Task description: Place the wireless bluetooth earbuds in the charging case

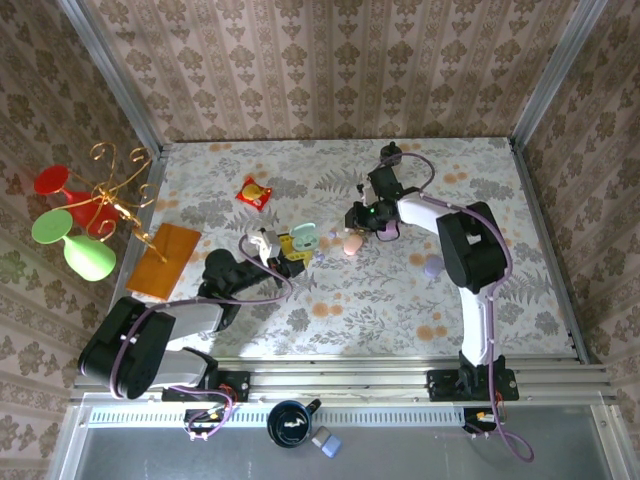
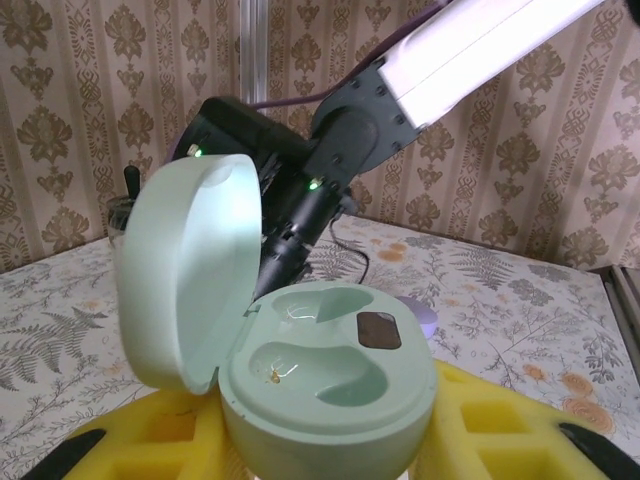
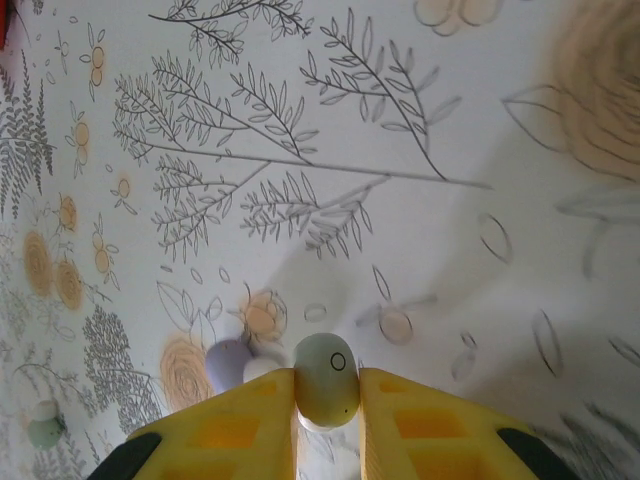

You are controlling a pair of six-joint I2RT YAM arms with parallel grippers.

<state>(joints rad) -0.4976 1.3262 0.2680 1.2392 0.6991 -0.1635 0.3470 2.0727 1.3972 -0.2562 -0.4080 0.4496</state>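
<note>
Nearest us, our left gripper [image 2: 325, 438] is clamped on the mint charging case [image 2: 335, 395]. Its yellow pads hug the base, the lid [image 2: 190, 270] stands swung up on the left, and both wells [image 2: 310, 368] are bare. That arm's job, as we judge it, is to hold steady and present the wells upward.

Farther out, our right gripper [image 3: 327, 398] pinches a pale green earbud [image 3: 326, 378] between its pads, over the floral table [image 3: 420, 160]. The bud's rounded end pokes out past the pads. On the table beyond it lie a lilac earbud [image 3: 227, 362] and a whitish earbud [image 3: 262, 368], just beside each other.

We read the step in hand as carrying the held bud to the case. To do it well, we should approach from the side away from the raised lid and line the bud's shape up with one well. We should lower it until it seats, then ease the pads apart only a little. The smooth bud may twist in the soft foam, and a nudge to the lid could shift the case.
</note>
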